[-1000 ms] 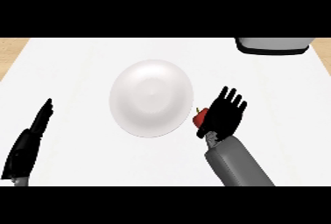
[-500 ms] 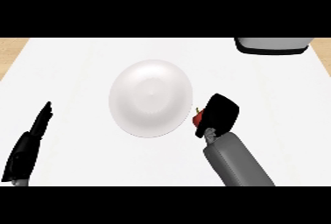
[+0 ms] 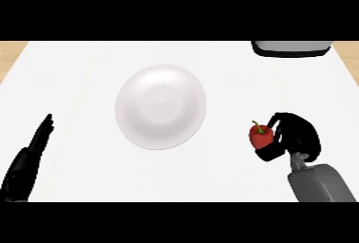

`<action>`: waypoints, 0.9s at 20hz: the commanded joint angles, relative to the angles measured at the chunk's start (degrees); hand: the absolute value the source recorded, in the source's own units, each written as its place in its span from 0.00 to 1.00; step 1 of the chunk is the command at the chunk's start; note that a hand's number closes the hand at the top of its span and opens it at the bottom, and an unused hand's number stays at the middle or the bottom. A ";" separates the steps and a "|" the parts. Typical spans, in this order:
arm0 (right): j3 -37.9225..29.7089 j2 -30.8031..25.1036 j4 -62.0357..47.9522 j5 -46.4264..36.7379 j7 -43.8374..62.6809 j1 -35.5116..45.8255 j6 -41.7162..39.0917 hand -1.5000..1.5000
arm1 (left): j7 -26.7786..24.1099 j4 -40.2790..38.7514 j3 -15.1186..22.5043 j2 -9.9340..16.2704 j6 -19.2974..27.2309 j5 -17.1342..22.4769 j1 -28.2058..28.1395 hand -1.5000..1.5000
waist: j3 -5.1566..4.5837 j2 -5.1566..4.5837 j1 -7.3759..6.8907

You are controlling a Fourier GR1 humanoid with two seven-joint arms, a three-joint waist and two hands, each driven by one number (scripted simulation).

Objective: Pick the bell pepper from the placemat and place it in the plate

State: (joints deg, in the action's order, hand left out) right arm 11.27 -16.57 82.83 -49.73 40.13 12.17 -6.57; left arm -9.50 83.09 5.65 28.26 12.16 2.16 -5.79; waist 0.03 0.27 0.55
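Right hand is curled round the pepper, thumb beneath it; pepper sits right of the plate, apart from its rim. Whether it is clear of the surface I cannot tell. Grasp looks made; carry to the plate and release are left. Left hand rests left of the plate, fingers straight, holding nothing.
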 commanded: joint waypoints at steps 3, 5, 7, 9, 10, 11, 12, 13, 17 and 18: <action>-5.44 -5.80 4.01 -1.46 -5.66 -2.77 4.68 1.00 | 3.34 5.37 -0.95 0.72 -2.53 0.11 -1.59 0.50 | 0.00 -0.15 -0.66; -5.58 -5.87 10.18 -2.01 -5.09 -4.99 5.89 1.00 | 1.46 2.73 -1.29 -0.23 -0.92 -1.75 -1.48 0.50 | -0.03 -0.11 -0.32; -7.49 -8.19 14.97 -1.77 -6.28 -7.46 7.18 1.00 | 1.36 4.64 -1.55 -0.09 -1.06 -1.19 -3.80 0.50 | -0.03 0.12 -0.15; -7.00 -8.21 18.69 -4.10 -5.21 -5.82 7.64 1.00 | 0.67 1.03 -1.48 -1.23 -1.79 -1.35 -0.17 0.50 | -0.06 -0.05 0.06; -7.68 -8.96 20.67 -4.78 -5.76 -3.81 9.07 1.00 | 1.50 0.77 -1.54 -0.92 -0.81 -2.15 0.14 0.50 | -0.07 0.02 0.24; -5.19 -7.02 22.95 -6.47 -5.29 -4.97 10.01 1.00 | 0.14 -0.97 -0.63 -2.98 -0.38 -2.57 0.30 0.50 | -0.08 -0.07 0.16; -3.36 -6.73 28.87 -7.42 -4.54 -8.18 9.61 1.00 | 0.27 -0.35 -0.63 -2.88 0.23 -3.26 0.12 0.50 | -0.09 0.10 0.56; -3.48 -6.57 28.39 -6.90 -6.30 -5.42 10.33 1.00 | 3.80 2.45 -1.08 -1.82 -0.23 -2.70 1.07 0.50 | -0.03 0.04 -0.02; -0.49 -5.22 38.23 -3.65 -5.41 -1.06 4.81 1.00 | 1.62 0.62 -2.25 -1.15 -1.68 -2.38 1.25 0.50 | -0.07 0.01 -0.23; 1.47 -5.00 40.80 -4.38 -4.98 -1.84 3.42 1.00 | 2.86 1.19 -1.49 -1.73 -1.51 -2.97 1.45 0.50 | -0.06 -0.01 -0.20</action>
State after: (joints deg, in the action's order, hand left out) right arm 9.97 -22.32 115.28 -55.08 35.03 9.43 -0.27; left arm -7.46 84.05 4.20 26.64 11.06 -0.34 -4.88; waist -0.05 0.29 0.43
